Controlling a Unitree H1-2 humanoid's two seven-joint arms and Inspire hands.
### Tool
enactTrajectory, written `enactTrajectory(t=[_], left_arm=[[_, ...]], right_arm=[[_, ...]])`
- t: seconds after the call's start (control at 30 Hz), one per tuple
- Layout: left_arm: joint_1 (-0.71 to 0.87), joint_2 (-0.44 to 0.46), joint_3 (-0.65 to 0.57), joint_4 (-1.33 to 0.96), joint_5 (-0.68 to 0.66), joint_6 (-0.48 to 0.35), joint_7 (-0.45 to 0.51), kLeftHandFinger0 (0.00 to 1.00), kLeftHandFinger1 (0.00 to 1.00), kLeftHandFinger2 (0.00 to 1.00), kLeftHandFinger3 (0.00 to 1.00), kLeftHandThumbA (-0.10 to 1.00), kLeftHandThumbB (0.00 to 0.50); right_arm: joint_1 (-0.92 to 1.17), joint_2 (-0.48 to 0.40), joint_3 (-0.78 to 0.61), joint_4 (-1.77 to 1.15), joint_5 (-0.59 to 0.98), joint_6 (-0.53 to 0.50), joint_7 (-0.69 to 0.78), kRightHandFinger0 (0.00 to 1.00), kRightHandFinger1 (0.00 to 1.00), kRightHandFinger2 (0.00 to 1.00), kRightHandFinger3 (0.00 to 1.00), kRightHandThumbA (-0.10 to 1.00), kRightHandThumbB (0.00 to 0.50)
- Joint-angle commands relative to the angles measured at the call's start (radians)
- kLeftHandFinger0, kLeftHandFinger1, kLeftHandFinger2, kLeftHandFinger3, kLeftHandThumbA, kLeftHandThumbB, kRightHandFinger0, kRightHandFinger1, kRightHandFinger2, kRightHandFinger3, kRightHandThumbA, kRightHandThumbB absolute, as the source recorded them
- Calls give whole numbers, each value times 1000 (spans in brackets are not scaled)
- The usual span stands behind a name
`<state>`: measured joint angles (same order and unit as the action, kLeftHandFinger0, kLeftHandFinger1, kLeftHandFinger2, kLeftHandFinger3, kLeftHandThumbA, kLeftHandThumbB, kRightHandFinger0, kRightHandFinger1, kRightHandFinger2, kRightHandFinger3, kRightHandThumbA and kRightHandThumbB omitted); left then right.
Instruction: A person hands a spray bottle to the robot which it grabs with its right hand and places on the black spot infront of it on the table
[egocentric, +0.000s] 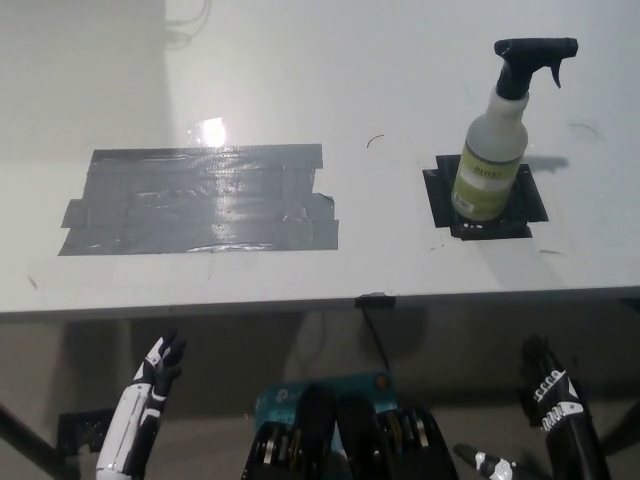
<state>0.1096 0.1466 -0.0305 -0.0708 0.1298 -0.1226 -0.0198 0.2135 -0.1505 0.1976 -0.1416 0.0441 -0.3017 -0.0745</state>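
A spray bottle (491, 150) with a black trigger head and a green label stands upright on the small black square (487, 200) at the right of the white table (300, 100). No hand touches it. My black right hand (553, 405) hangs open below the table's front edge at the lower right, well clear of the bottle. At the lower left, also below the table edge, my white left hand (150, 385) rests open.
A large patch of grey tape (200, 200) covers the table's left middle. A small black clip (375, 299) sits on the front edge. Under the table lie a teal box (290, 400) and a black cable (375, 335).
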Motion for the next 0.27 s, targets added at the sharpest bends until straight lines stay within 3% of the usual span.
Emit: enactTrajectory(t=[0.0,0.23], left_arm=[[17,-4,-4,-31,5,-39,1,1000,1000,1000,1000,1000,8],[25,-9,-9,-29,9,-45,3,1000,1000,1000,1000,1000,8]], right_arm=[[-21,-3,-21,21,-29,-57,36,1000,1000,1000,1000,1000,499],[-55,-2,-26,48,-39,-68,57,1000,1000,1000,1000,1000,496]])
